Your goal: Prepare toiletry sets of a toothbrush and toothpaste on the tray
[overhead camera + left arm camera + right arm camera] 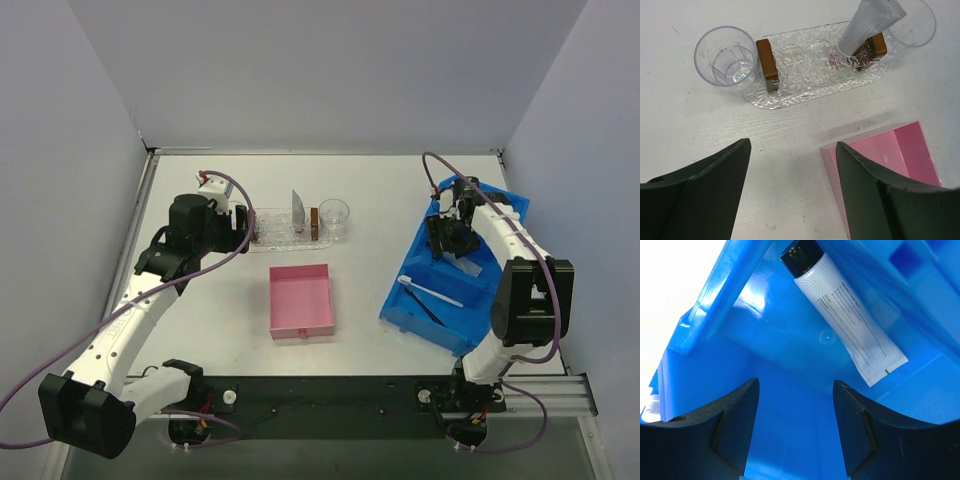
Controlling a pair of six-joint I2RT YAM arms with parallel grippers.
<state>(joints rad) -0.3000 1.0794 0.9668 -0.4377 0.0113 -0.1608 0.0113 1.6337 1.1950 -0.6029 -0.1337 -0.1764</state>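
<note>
At far left of the counter (pixel 370 190), the left hand (pixel 792 192) was noted hovering, fingers spread and nothing between them, just short of the tray (pixel 805 80). The tray was seen lying crosswise ahead of it, with a clear cup (pixel 727 60) at its left end and a second cup (pixel 912 20) at its right end. One toothpaste tube (pixel 867 22) was found stood in the tray, tilted, beside the right brown block (pixel 879 44). No toothbrush was seen on the tray.

Nearer the arm bases, a pink box (pixel 301 300) was noted, apart from the tray.

Further right, the blue bin (pixel 398 300) was recorded, with a white toothbrush (pixel 432 292) laid across its near part. The right hand (pixel 795 425) was found low inside the bin, fingers parted and empty.

A second toothpaste tube (pixel 845 315) was seen flat on the bin floor, just ahead of that hand and not between its fingers. Its long axis was set diagonally in the wrist view, black cap farther away and crimped end nearer, toward the view's right side.

The right arm was judged much the nearer. A short advance and a wrist turn, so the fingers are brought across the tube's width, were judged necessary.
</note>
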